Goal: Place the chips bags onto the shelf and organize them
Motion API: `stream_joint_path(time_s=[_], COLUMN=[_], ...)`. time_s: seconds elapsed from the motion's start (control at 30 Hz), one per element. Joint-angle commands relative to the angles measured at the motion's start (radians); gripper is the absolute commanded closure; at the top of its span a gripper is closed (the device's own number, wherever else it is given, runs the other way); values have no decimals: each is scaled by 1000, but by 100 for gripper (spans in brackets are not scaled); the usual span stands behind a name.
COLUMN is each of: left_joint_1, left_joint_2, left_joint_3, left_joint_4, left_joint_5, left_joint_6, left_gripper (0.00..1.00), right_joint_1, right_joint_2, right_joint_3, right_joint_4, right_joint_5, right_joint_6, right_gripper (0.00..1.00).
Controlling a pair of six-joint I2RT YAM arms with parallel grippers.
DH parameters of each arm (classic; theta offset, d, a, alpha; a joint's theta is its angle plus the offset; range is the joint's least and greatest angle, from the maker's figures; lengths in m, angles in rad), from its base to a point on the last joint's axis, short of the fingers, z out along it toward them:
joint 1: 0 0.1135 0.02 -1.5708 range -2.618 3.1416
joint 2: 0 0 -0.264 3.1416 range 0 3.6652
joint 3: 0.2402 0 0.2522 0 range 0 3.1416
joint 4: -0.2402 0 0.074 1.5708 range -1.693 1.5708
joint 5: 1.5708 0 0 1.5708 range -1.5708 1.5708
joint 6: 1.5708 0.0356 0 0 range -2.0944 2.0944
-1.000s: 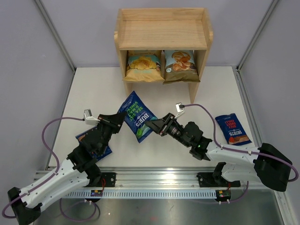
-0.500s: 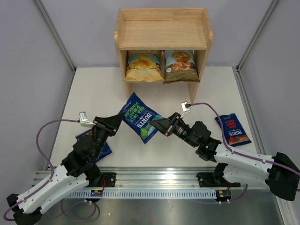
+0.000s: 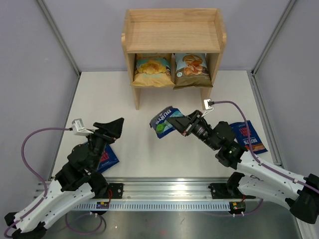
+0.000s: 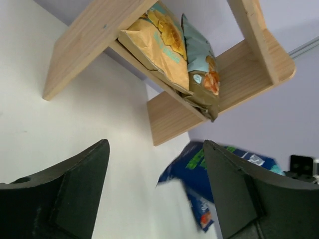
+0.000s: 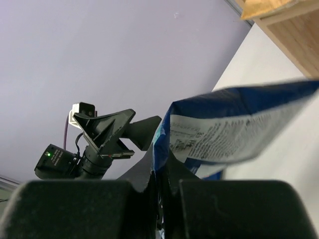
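1. Top external: the Chips bag [image 3: 152, 69] and Cassava Chips bag [image 3: 191, 67] fill the shelf's [image 3: 172, 36] lower tier. The left Burts bag [image 3: 110, 158] and right Burts bag [image 3: 251, 139] lie near the table's [image 3: 144, 159] side edges.
2. Left wrist: the left gripper [image 4: 155, 144] is wide and empty.
3. Right wrist: the right gripper [image 5: 162, 174] pinches the green-lettered Burts bag [image 5: 234, 129], unshelved.

White/blk arms [image 3: 55, 198] w/ purple cables [image 3: 227, 102]

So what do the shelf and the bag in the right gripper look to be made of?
Shelf: light unpainted wood with a matte finish; grain lines are visible. Dark-blue chips bag, pinched in the right gripper: probably thin plastic film with a glossy-looking print; it curls where it hangs free.
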Motion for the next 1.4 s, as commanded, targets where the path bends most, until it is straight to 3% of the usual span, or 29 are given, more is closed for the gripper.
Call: stream_joint_path(time_s=[0.0, 0.13, 0.33, 0.6, 0.7, 0.83, 1.17, 1.23, 1.33, 1.37], left_joint_1=[3, 3, 3, 6, 8, 11, 11, 11, 11, 11], left_joint_2=[6, 47, 153, 349, 389, 435, 569, 552, 509, 498], left_joint_3=[58, 81, 98, 148, 81, 27, 13, 3, -22, -28], left_joint_4=[-45, -73, 48, 119, 258, 427, 627, 627, 624, 622], left_joint_5=[-37, 78, 299, 420, 475, 517, 624, 592, 523, 505], left_joint_6=[104, 59, -213, -650, -776, -875, -998, -993, -961, -941], left_gripper=[18, 1, 1, 1, 1, 1, 1, 5, 28, 40], right_joint_1=[-30, -53, -98, -101, -99, -99, -99, -99, -99, -98], right_joint_2=[-9, -1, 21, 45, 56, 73, 110, 107, 97, 94], right_joint_3=[110, 162, 167, 153, 153, 151, 142, 136, 118, 115], right_joint_4=[-29, -48, -17, 48, 87, 130, 211, 217, 227, 231], right_joint_5=[-55, -104, -191, -266, -315, -368, -432, -438, -438, -435], right_joint_6=[-51, -111, -113, -119, -145, -155, -165, -157, -143, -134], right_gripper=[94, 94, 97, 98, 98, 98, 98, 98, 97, 97])
